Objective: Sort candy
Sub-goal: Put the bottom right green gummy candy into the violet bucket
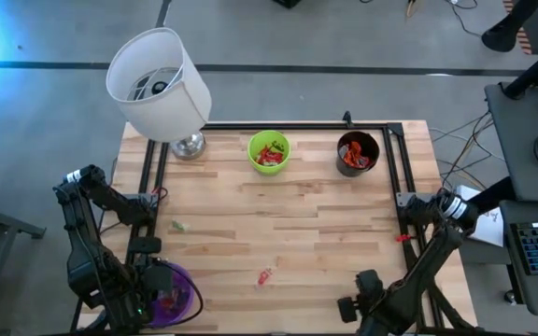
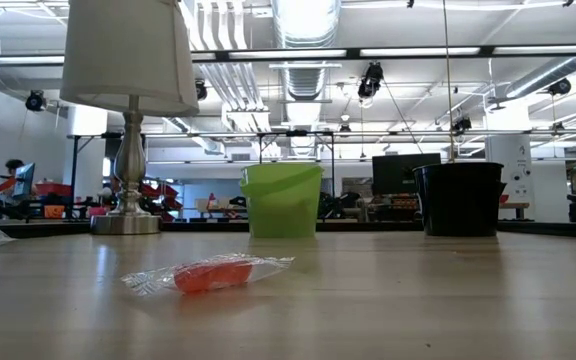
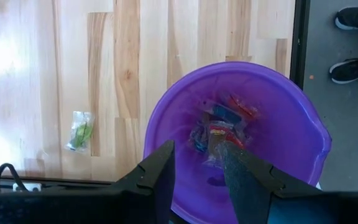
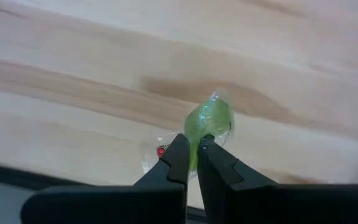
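Observation:
My right gripper (image 4: pixel 192 163) is near the table's front right (image 1: pixel 351 304), shut on a small green wrapped candy (image 4: pixel 210 119) above the wood. My left gripper (image 3: pixel 194 177) hangs open over the purple cup (image 3: pixel 235 130) at the front left (image 1: pixel 171 294); the cup holds several wrapped candies (image 3: pixel 219 127). Another green candy (image 1: pixel 179 225) lies flat on the table left of centre (image 3: pixel 81 130). A red candy in a clear wrapper (image 1: pixel 265 276) lies flat near the front middle (image 2: pixel 213 275). My right gripper pinches the green candy by the near end of its wrapper (image 4: pixel 197 142), between the two fingertips. The fingers point down from above. The candy sticks out past the fingertips, clear of the table.
A green cup (image 1: pixel 269 151) and a black cup (image 1: pixel 358 154), both holding red candies, stand at the far edge. A white-shaded lamp (image 1: pixel 160 84) stands at the far left. A black frame (image 1: pixel 395 168) runs along the table's far and side edges. A clear bit of the held candy's wrapper shows beside my right fingers.

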Tool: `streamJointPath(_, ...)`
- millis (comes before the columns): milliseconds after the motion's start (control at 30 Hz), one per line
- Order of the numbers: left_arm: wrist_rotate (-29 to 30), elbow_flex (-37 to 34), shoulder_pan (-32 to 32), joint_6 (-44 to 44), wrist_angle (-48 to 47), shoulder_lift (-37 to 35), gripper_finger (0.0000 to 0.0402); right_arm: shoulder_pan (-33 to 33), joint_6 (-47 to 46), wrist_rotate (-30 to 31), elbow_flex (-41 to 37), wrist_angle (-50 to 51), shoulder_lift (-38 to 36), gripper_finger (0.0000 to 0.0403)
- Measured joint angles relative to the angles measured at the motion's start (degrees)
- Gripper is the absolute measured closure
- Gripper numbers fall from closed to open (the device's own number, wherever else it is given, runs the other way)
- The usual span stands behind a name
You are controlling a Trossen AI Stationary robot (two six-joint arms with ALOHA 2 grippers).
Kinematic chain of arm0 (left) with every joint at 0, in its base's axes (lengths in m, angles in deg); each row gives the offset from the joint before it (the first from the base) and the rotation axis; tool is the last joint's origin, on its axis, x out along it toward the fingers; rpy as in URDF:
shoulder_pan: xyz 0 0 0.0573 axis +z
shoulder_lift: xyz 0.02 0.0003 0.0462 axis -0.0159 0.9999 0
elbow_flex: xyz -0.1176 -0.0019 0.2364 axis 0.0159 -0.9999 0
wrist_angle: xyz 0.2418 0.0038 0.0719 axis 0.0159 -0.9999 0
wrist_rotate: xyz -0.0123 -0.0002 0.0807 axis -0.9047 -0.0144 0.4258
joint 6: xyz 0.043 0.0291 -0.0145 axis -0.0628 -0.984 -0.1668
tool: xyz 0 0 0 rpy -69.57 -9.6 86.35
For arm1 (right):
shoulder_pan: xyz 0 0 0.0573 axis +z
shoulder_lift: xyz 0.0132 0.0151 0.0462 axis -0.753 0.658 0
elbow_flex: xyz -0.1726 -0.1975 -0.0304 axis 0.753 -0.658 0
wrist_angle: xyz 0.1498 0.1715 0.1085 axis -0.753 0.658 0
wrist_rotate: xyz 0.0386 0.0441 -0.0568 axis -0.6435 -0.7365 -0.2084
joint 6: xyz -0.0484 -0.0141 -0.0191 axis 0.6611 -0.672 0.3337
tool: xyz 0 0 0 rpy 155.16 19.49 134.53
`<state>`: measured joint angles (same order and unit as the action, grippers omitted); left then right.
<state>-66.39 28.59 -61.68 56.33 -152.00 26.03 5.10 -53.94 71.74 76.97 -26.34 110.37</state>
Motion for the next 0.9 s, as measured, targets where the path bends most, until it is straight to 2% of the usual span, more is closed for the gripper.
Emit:
streamJointPath(167,0.00,0.00,0.01,3.66,-0.02,0.00,0.0287,-2.98,7.66,12.41,4.77,-0.16,0.03,0.0391)
streamJointPath(267,0.00,0.00,0.09,8.38,-0.02,0.00,0.0287,-5.92,15.77,16.38,7.69,-0.23,0.03,0.0391)
streamJointPath(367,0.01,0.00,0.11,12.67,-0.02,0.00,0.0287,-9.44,25.23,17.74,9.76,-0.92,0.03,0.0391)
streamJointPath(533,0.18,0.00,0.11,13.66,-0.02,0.00,0.0287,-14.81,40.37,18.59,12.42,-2.44,0.03,0.0391)
streamJointPath(733,8.82,0.00,0.76,13.64,-0.02,0.00,0.0287,-19.55,54.71,19.46,15.65,-4.52,0.03,0.0390)
streamJointPath(900,10.43,-0.04,3.68,14.19,0.63,0.00,0.0287,-23.33,66.31,19.61,18.47,-7.29,-0.02,0.0390)
